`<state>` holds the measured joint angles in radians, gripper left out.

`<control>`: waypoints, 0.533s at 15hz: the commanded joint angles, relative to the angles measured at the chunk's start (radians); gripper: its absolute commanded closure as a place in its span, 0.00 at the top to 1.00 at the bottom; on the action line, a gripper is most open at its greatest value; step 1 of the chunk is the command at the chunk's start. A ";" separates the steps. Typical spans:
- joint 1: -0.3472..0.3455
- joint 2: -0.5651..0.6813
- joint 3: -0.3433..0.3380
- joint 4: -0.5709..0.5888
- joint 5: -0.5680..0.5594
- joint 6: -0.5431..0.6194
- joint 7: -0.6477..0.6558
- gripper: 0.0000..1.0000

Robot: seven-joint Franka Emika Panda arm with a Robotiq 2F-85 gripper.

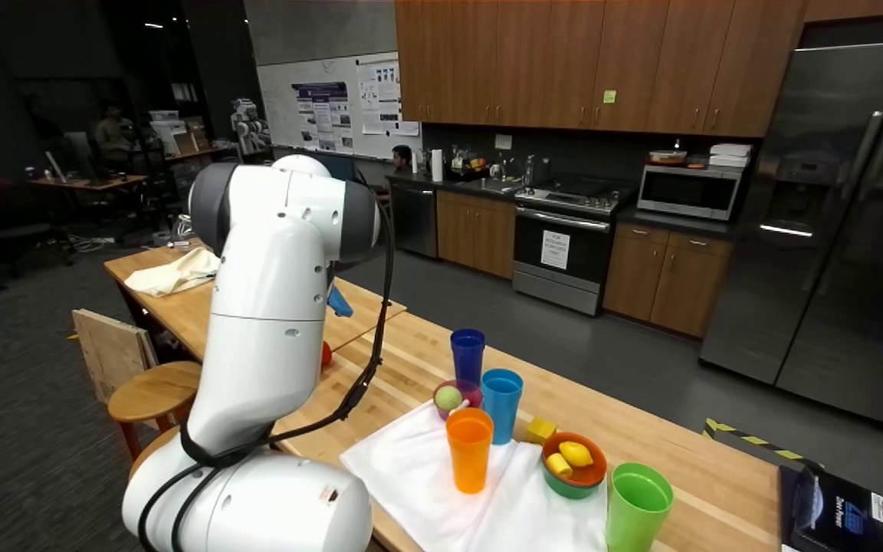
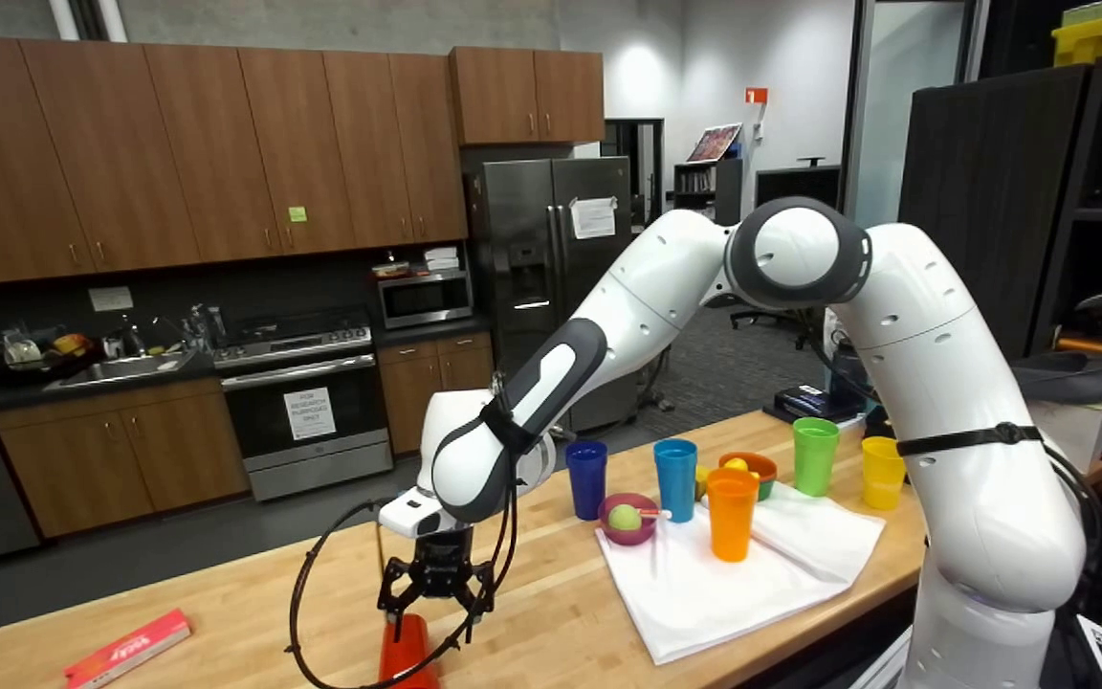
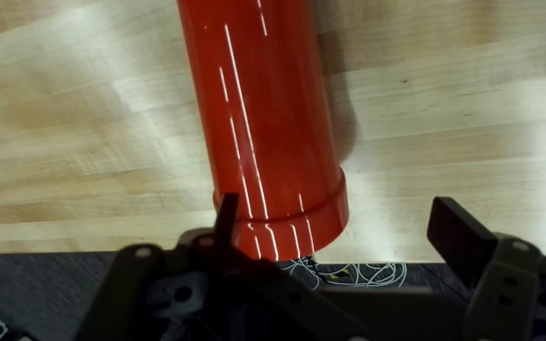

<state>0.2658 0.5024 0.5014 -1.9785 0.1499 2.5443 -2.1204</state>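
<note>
Your jaws stand wide apart above the red cup (image 3: 268, 118), which lies on its side on the table (image 3: 443, 142), its rim near the edge. In an exterior view you see a red box (image 2: 130, 651) lying apart from it and an orange cup (image 2: 731, 526) upright on a white cloth (image 2: 656, 612).
</note>
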 commanded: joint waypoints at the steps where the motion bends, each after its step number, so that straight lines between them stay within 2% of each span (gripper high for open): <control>1: 0.029 0.137 0.001 0.113 -0.050 0.020 -0.051 0.96; 2: 0.040 0.196 0.002 0.154 -0.065 0.009 -0.066 0.90; 3: 0.049 0.242 0.002 0.186 -0.074 0.012 -0.074 0.98; 4: 0.053 0.298 0.009 0.225 -0.078 0.023 -0.091 0.95; 5: 0.055 0.341 0.018 0.261 -0.076 0.029 -0.111 0.73; 8: 0.059 0.464 0.036 0.341 -0.072 0.022 -0.146 0.66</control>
<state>0.3274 0.8103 0.5130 -1.7474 0.0947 2.5714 -2.2158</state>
